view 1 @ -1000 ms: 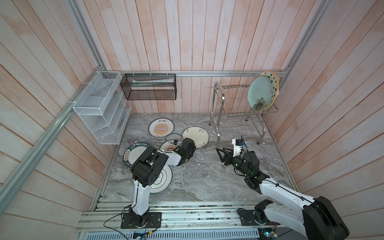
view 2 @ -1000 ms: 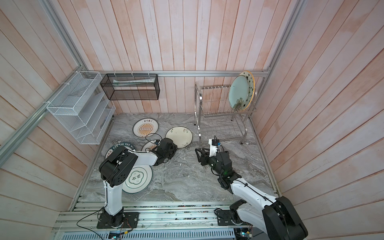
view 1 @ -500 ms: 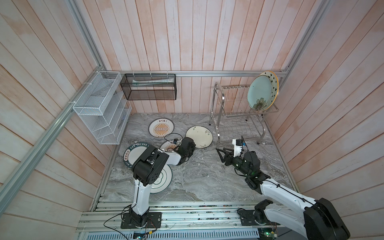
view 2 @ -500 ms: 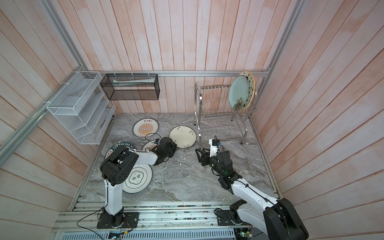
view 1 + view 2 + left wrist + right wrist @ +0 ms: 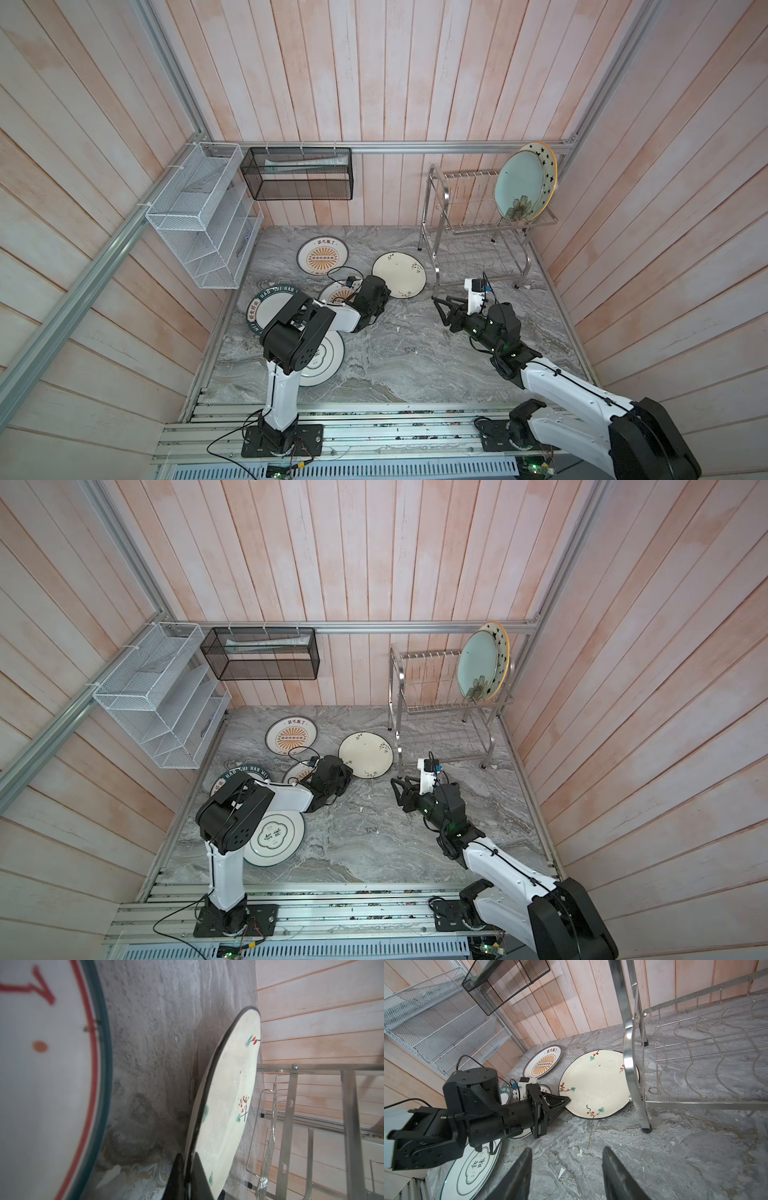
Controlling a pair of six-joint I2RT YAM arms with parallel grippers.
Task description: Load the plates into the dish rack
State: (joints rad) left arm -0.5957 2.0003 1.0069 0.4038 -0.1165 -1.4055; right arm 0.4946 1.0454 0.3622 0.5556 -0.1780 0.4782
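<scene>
As left end effector pinches cream plate, dish rack beside

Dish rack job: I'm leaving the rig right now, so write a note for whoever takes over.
Left claw shut on the rim of the cream round plate with red berry sprigs, beside the steel wire dish rack.
Right claw open, empty, above the grey marble table.
Done: pale-blue flower plate and yellow-rimmed star plate stand in the upper tier.
To do: the cream plate, two orange sunburst plates, dark-green lettered plate, green-ringed white plate.
</scene>
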